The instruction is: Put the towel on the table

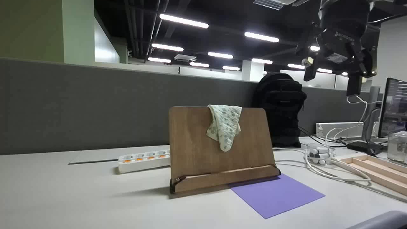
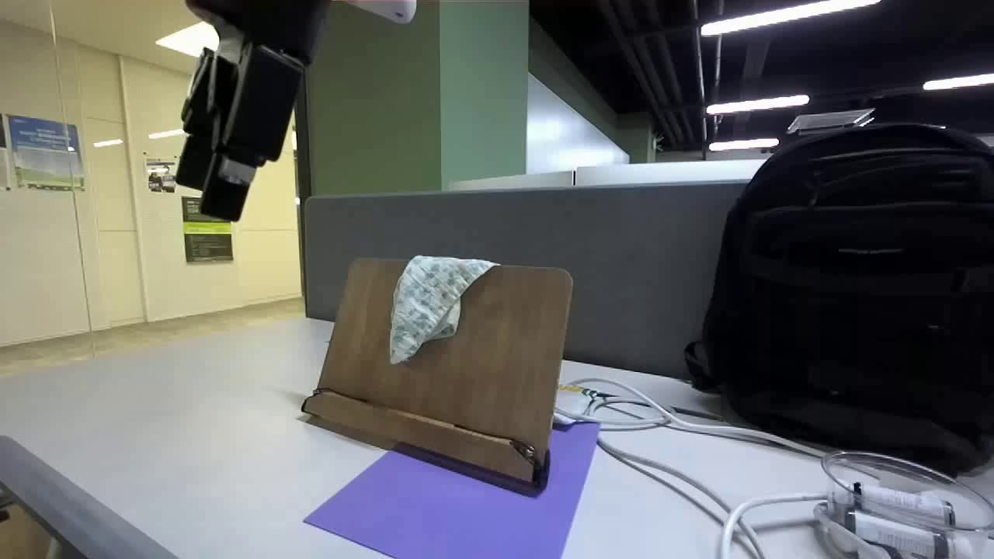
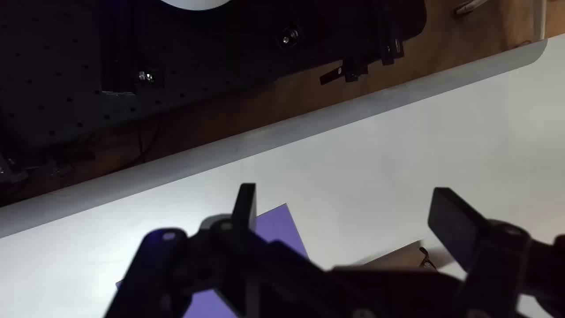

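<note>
Towel (image 1: pixel 225 127) draped over the top edge of the wooden stand (image 1: pixel 197 143) in an exterior view, just right of center, front flap hanging to a rounded tip. Stand sits on the white table (image 1: pixel 79 197), right end over a purple sheet (image 1: pixel 279 197). Gripper (image 1: pixel 331 86) at upper right, fingers (image 1: pixel 354 86) spread, well apart from the towel. Power strip (image 1: pixel 144 164) beside the stand at left; black backpack (image 1: pixel 279 111) behind it at right, by the gray partition (image 1: pixel 111 108). Far right: wooden tray (image 1: pixel 388 171), monitor (image 1: pixel 394 108).

The tool (image 1: pixel 331 82) hangs pointing down, its 2 fingers (image 3: pixel 457 227) spread apart.
</note>
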`<state>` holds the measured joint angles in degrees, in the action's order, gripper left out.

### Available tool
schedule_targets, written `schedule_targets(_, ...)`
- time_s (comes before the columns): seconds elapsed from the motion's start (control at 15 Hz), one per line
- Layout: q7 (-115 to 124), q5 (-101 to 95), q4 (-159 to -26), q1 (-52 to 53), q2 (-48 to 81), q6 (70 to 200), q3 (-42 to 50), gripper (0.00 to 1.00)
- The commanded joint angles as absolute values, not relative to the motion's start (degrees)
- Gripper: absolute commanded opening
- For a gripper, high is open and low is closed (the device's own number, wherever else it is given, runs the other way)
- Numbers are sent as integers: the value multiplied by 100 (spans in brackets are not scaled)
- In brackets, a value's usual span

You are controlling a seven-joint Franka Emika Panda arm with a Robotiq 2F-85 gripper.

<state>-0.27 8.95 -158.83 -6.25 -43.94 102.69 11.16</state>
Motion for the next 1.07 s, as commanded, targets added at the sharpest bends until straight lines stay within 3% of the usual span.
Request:
schedule_targets(0.0, -88, 954, -15868, -729, -4377, 10244, 1021, 100)
schedule_targets(0.73, -91, 954, -15868, -729, -4377, 10244, 1021, 100)
schedule_targets(1.0, 119, 887, -15879, -942, -4292, 11317, 880, 100)
